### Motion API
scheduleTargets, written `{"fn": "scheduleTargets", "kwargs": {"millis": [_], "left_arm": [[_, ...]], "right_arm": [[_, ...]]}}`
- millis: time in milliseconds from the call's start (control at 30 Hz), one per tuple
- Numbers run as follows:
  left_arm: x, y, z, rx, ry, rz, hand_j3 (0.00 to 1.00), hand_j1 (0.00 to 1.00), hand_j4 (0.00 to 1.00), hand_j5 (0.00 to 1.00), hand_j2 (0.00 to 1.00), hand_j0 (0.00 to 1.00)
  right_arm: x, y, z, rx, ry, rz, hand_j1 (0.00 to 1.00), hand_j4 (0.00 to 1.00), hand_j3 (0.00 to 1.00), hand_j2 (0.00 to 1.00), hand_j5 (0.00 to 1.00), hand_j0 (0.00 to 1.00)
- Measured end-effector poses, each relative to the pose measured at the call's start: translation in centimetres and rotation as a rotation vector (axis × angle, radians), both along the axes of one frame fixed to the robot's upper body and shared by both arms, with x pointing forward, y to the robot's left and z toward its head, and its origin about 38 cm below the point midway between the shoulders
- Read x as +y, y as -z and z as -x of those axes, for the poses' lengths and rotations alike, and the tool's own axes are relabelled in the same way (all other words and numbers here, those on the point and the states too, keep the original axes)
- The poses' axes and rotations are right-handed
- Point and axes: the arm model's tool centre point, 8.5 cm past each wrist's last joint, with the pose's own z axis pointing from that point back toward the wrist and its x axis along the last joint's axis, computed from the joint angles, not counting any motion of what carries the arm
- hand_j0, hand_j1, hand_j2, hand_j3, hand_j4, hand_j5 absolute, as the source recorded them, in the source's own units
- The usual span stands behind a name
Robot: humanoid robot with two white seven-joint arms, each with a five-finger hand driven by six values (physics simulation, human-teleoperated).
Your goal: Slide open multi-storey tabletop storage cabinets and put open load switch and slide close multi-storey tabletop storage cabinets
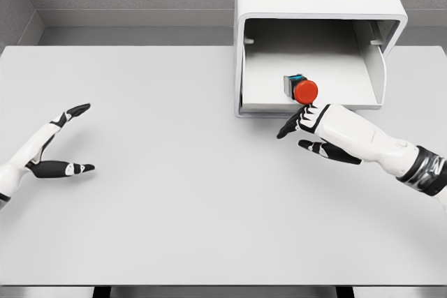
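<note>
Now we see the white tabletop storage cabinet (318,5) with its drawer slid open, the red-capped load switch with black and blue body (302,88) lying inside that drawer, our right hand (318,130) just before the drawer's front edge, fingers loosely spread and empty, our left hand (56,148) well left of the cabinet on the grey table (174,172), fingers wide.

You have two white, smooth-shelled arms on this robot. The right hand (318,134), nearest the cabinet (314,5), has a glossy white back and black fingers with white segments; a black wrist band behind it carries a pale marking. The left hand (52,148), well apart from the cabinet, shows black fingertips and a black thumb.
</note>
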Motion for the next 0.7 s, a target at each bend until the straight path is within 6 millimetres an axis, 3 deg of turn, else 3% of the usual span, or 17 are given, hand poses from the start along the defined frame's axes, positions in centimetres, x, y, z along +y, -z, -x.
{"fn": "scheduleTargets", "kwargs": {"millis": [200, 700], "left_arm": [[0.1, -0.1, 0.0, -0.002, -0.003, 0.002, 1.00, 1.00, 1.00, 1.00, 1.00, 1.00], [0.0, -0.1, 0.0, -0.005, -0.002, 0.002, 1.00, 1.00, 1.00, 1.00, 1.00, 1.00]], "right_arm": [[0.3, 0.5, 0.1, 0.014, -0.009, 0.000, 0.66, 0.66, 0.66, 0.66, 0.66, 0.66], [-0.5, 1.0, -2.2, 0.028, 0.025, 0.030, 0.69, 0.69, 0.69, 0.69, 0.69, 0.69]]}}
